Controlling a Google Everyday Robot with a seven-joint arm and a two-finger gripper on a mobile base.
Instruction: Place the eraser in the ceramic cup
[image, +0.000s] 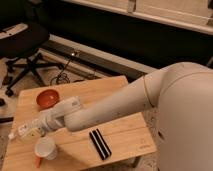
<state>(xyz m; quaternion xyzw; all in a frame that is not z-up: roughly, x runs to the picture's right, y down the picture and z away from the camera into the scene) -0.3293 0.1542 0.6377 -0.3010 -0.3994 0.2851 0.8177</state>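
The gripper (21, 133) hung spread wide and empty over the table's (115, 90) left edge, the cup (45, 147) just beside the jaws, nearer the camera. The eraser (100, 144) lay flat, well apart to their right in view, past the cup, long axis running roughly away from the camera.

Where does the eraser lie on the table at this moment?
In the camera view the eraser lies flat near the front edge of the table, right of the ceramic cup; the gripper is at the table's left edge, beyond the cup.
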